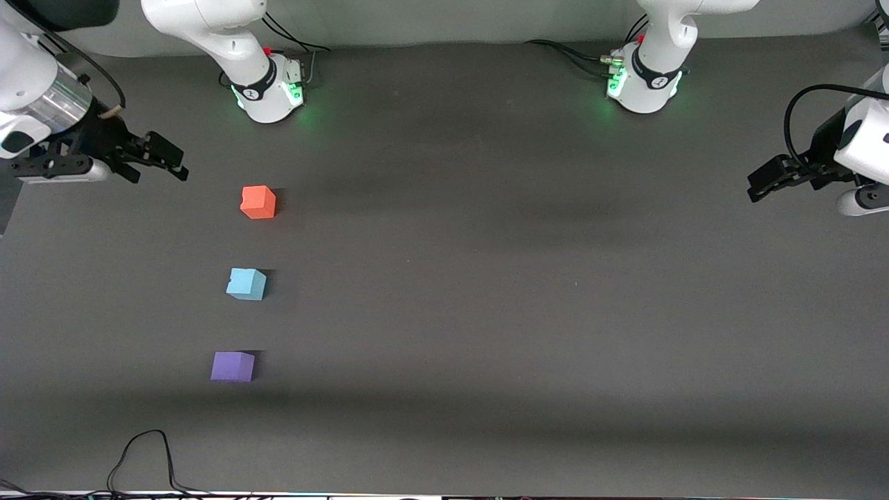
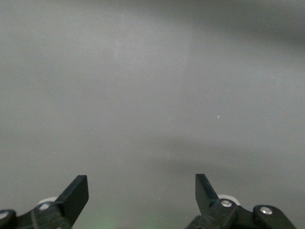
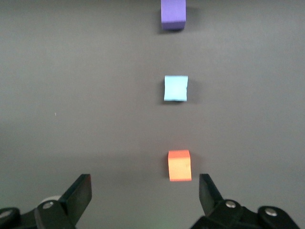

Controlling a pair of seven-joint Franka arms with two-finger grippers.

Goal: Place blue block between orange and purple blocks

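The blue block (image 1: 246, 283) sits on the dark table between the orange block (image 1: 258, 202) and the purple block (image 1: 233, 366), in one line; orange is farthest from the front camera, purple nearest. The right wrist view shows the same row: orange (image 3: 179, 165), blue (image 3: 176, 88), purple (image 3: 173, 14). My right gripper (image 1: 160, 160) is open and empty, up in the air at the right arm's end of the table, apart from the blocks. My left gripper (image 1: 767, 182) is open and empty, up at the left arm's end; its wrist view shows only bare table between the fingers (image 2: 76, 195).
A black cable (image 1: 142, 458) loops on the table near the front camera's edge. The two arm bases (image 1: 267, 90) (image 1: 642, 80) stand along the edge farthest from the front camera.
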